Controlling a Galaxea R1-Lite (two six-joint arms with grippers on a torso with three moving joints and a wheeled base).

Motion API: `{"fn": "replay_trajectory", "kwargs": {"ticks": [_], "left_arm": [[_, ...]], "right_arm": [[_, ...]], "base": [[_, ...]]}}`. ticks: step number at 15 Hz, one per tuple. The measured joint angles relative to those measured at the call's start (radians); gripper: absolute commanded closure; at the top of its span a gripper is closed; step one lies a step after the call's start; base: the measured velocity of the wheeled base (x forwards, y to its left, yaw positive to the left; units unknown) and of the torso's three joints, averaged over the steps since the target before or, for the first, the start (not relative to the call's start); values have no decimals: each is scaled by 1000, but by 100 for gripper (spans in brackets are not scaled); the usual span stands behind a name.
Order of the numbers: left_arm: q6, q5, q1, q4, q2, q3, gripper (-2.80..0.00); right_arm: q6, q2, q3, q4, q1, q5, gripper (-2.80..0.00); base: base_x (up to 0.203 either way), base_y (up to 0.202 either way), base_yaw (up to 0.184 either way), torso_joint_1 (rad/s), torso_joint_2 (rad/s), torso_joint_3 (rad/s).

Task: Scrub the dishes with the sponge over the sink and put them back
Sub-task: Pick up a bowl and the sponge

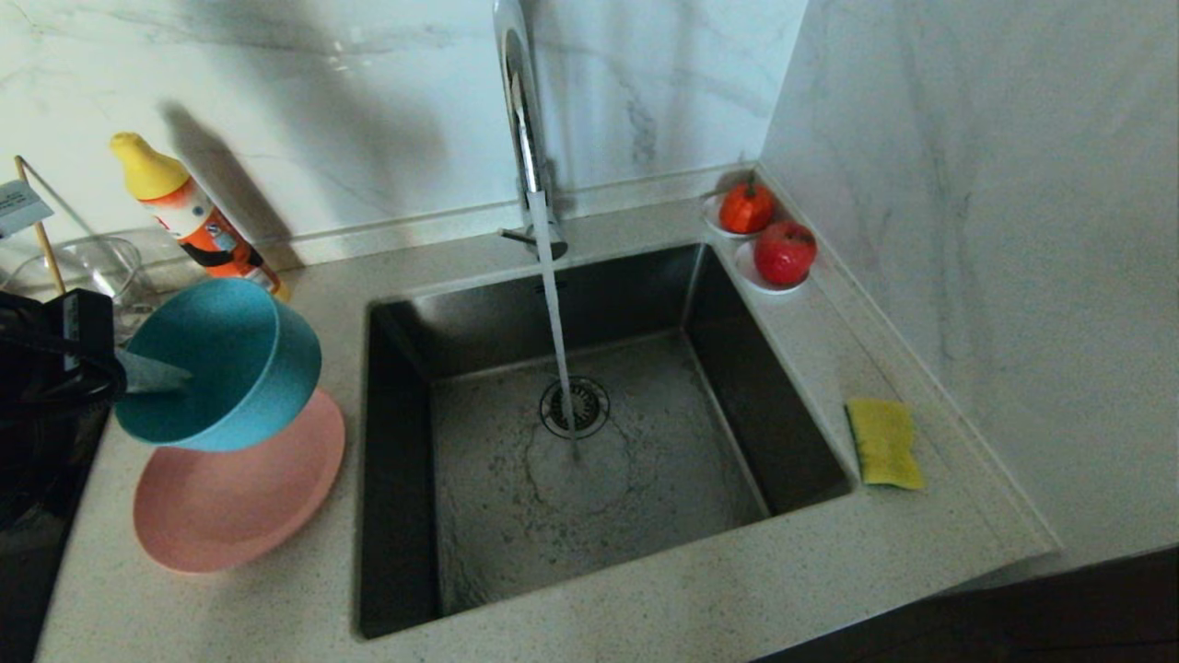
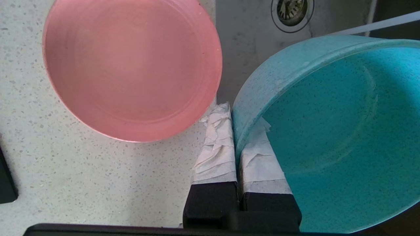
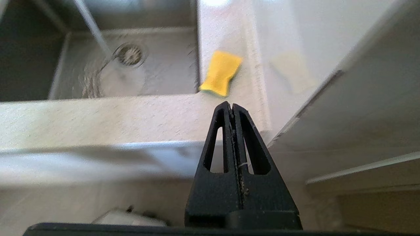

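Head cam first: the left gripper [image 1: 152,376] comes in from the left edge of the counter and has the teal bowl [image 1: 221,364] pinched by its rim, lifted and tipped on its side so the open mouth faces back toward the arm. Below the gripper and off to one side sits the pink plate [image 1: 235,493], flat on the speckled counter [image 1: 645,608], and the bowl hangs just over its far edge. Off to the gripper's right is the sink [image 1: 589,442], with the tap [image 1: 525,129] running a stream down onto the drain [image 1: 574,407]. Way past the sink on the right ledge lies the yellow sponge [image 1: 884,442]. The right arm doesn't show here.

Left wrist cam: taped fingers [image 2: 216,144] are clamped together on the bowl's wall, one outside, one inside. The plate is beside the fingertips on the outer finger's side, clear of them.

Right wrist cam: the right gripper [image 3: 232,106] hangs out in front of the counter's front edge with its jaws pressed together, holding nothing. The sponge lies just ahead of its tips, right by the sink's corner.
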Motion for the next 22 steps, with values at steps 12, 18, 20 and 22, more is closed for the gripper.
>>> {"fn": "replay_trajectory", "kwargs": {"ticks": [12, 18, 20, 22], "left_arm": [[3, -3, -1, 0, 1, 9, 0], [9, -3, -1, -16, 9, 103, 0], [7, -2, -1, -78, 6, 139, 0], [6, 1, -1, -103, 6, 153, 0]], "right_arm": [[-40, 630, -265, 83, 7, 29, 0], [-11, 888, -233, -55, 75, -33, 0], [9, 954, -233, -99, 100, -71, 0], [31, 1008, -233, -129, 125, -91, 0]], "base": [[0, 0, 0, 0, 0, 0], [0, 0, 0, 0, 0, 0], [0, 0, 0, 0, 0, 0], [0, 0, 0, 0, 0, 0]]}}
